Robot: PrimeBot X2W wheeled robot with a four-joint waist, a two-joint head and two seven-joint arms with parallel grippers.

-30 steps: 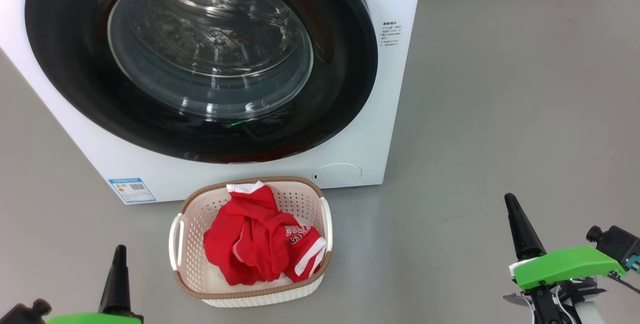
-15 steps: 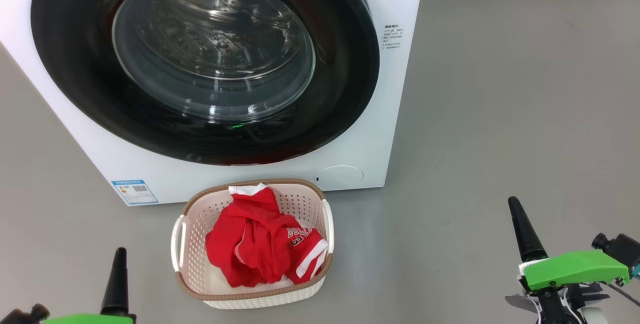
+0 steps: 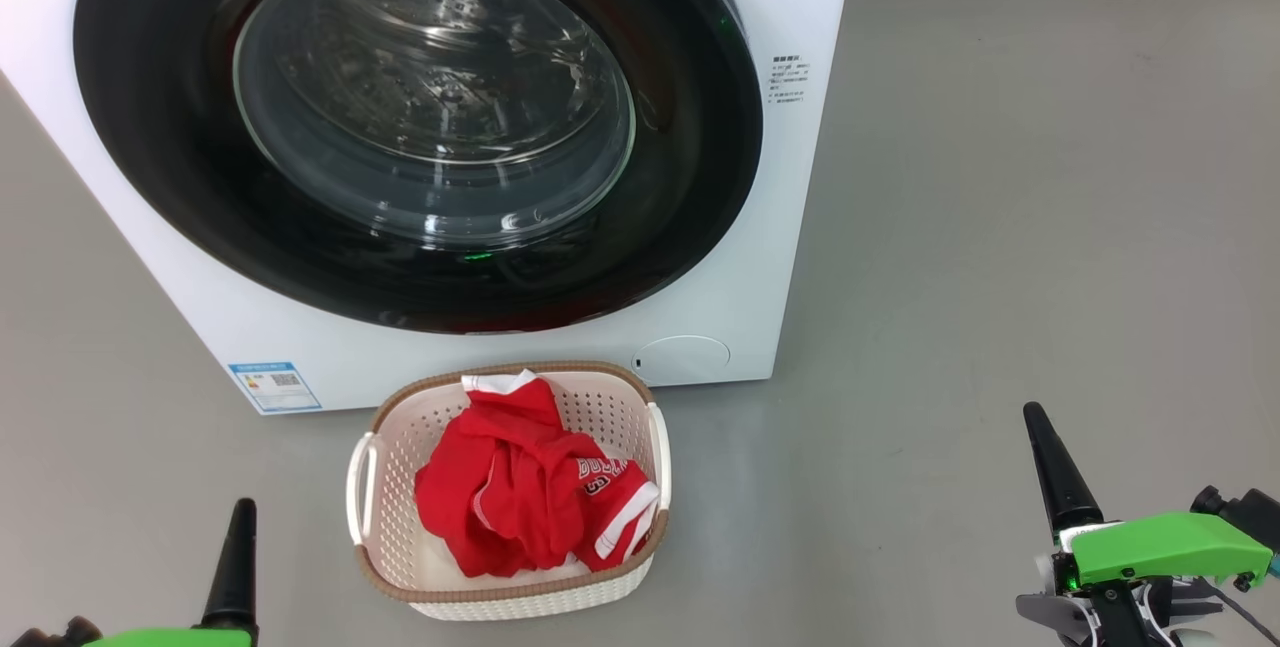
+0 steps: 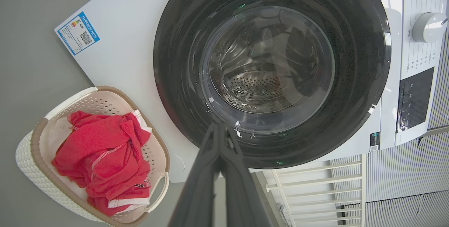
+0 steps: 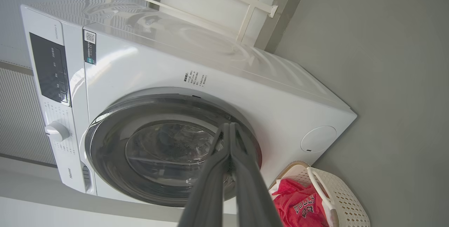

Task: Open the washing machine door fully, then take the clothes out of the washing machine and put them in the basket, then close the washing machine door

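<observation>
With left gripper (image 3: pixel 243 519) and right gripper (image 3: pixel 1036 424) both pinched together empty and clothes (image 3: pixel 520 497) in basket (image 3: pixel 500 595), we judged the washing machine door (image 3: pixel 430 117) might sit unlatched and swing open.

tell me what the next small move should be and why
Probably just lower both arms to rest, nothing more. The door looks shut against the washer, the clothes lie in the basket, and the left gripper and right gripper are shut, empty and apart from all of it, so the job seems done.
</observation>
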